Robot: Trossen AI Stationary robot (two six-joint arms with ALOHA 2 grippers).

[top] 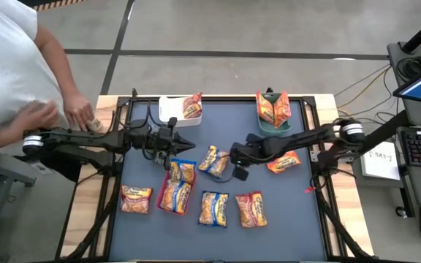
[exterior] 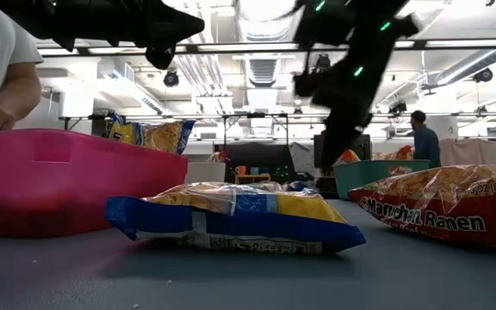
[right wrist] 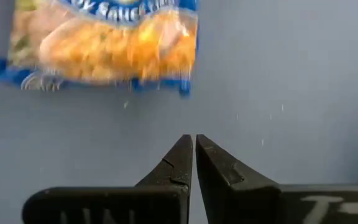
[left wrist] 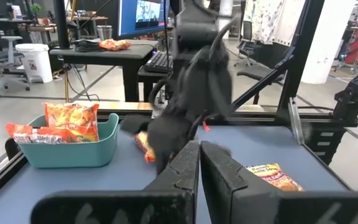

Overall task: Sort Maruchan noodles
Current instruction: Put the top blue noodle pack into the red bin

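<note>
Several Maruchan noodles packets lie flat on the dark mat: blue-trimmed ones [top: 181, 172], [top: 175, 196], [top: 214, 161], [top: 213, 208], an orange one [top: 136, 199], a red one [top: 251, 210] and an orange-red one [top: 283, 162]. My right gripper [right wrist: 192, 138] is shut and slants down over bare mat, short of a blue-trimmed packet [right wrist: 101, 43], holding nothing. It hangs above the mat's middle [top: 231, 162]. My left gripper [left wrist: 199, 144] is shut, level and empty, above the mat left of centre [top: 190, 141].
A teal bin [top: 274, 124] at the far right holds orange-red packets [left wrist: 70, 121]. A pale bin [top: 170, 109] at the far left holds one packet [top: 192, 106]. The low view shows a pink bin [exterior: 58, 185]. A person's hand [top: 79, 117] rests at the table's far left corner.
</note>
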